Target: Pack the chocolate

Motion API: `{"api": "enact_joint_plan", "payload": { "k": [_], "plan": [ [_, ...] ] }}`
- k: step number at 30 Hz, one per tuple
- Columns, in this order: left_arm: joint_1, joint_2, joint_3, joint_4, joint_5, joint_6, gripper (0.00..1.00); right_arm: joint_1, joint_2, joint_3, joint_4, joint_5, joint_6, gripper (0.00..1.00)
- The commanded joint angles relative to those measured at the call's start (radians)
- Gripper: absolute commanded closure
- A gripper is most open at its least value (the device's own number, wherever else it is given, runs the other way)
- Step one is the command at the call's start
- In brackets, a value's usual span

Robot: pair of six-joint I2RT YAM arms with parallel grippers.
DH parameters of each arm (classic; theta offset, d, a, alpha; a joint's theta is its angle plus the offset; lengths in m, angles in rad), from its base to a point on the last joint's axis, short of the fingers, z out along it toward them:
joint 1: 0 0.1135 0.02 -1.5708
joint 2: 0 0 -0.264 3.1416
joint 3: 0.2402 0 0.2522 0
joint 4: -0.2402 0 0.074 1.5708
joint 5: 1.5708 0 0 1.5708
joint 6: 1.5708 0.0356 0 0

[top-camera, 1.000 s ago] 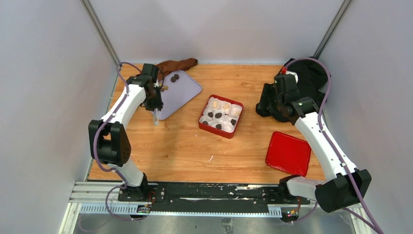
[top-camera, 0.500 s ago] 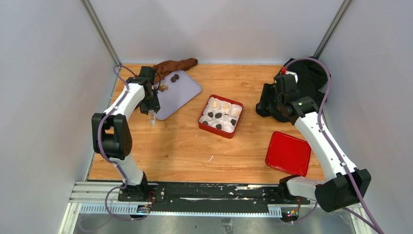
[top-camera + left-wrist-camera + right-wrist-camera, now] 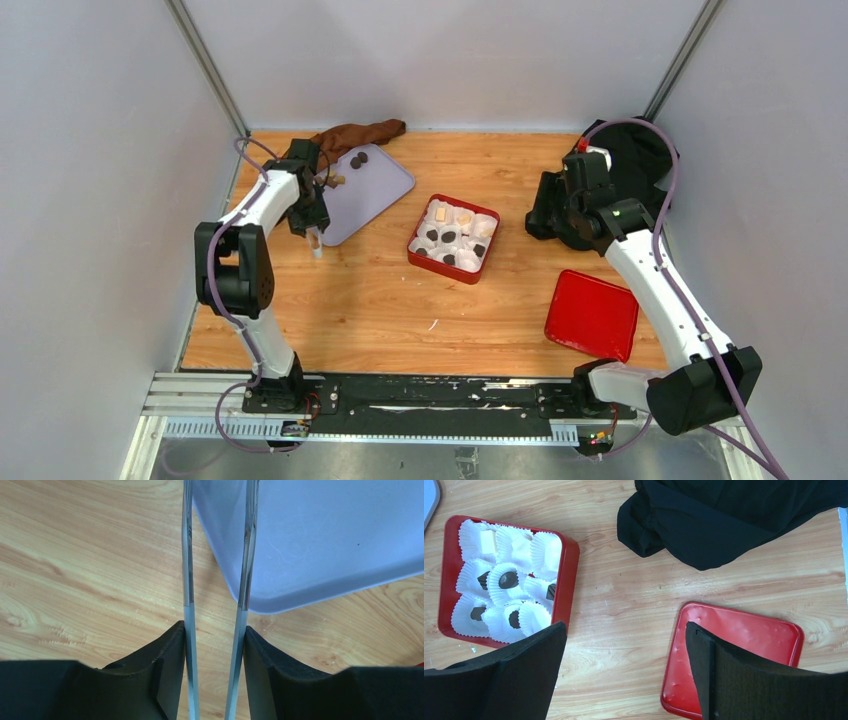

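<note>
Top external view: nearest on the wooden tabletop (image 3: 380, 300) lies a flat square red plastic lid (image 3: 592, 315). Beyond it the right hand (image 3: 624, 635) hangs released, jaws wide and empty. A square red box (image 3: 570, 575) lined with white paper cups (image 3: 544, 550) holds most of the small dark and cream chocolate pieces (image 3: 508, 579). The left hand (image 3: 316, 243), thin blades apart and empty, has one blade over a lavender plastic tray (image 3: 375, 190) and one over wood. A few loose dark chocolates (image 3: 358, 158) sit at the tray's far end. A brown cloth (image 3: 360, 131) and a black cloth (image 3: 640, 150) lie farthest back.

A robotics lab is indicated: the wooden counter (image 3: 360, 300) is enclosed by grey panels (image 3: 100, 150) and edged by a metal rail (image 3: 400, 433).
</note>
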Motion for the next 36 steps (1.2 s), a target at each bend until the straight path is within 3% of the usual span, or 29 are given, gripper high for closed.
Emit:
{"api": "enact_joint_plan", "payload": {
  "k": [1, 13, 24, 30, 36],
  "plan": [
    [0.015, 0.010, 0.022, 0.025, -0.005, -0.022, 0.53, -0.008, -0.002, 0.006, -0.026, 0.012, 0.001, 0.08],
    [0.034, 0.000, 0.019, 0.026, -0.006, -0.004, 0.48, -0.008, 0.003, 0.010, -0.031, 0.013, 0.001, 0.08],
    [0.056, 0.070, 0.095, 0.014, 0.044, 0.081, 0.51, -0.008, -0.001, 0.005, -0.030, 0.015, 0.002, 0.08],
    [0.063, 0.088, 0.105, 0.013, 0.051, 0.097, 0.60, -0.008, -0.008, 0.003, -0.030, 0.019, 0.002, 0.08],
    [0.063, 0.075, 0.093, 0.013, 0.062, 0.103, 0.86, -0.008, -0.004, 0.007, -0.030, 0.016, 0.003, 0.08]
  ]
}}
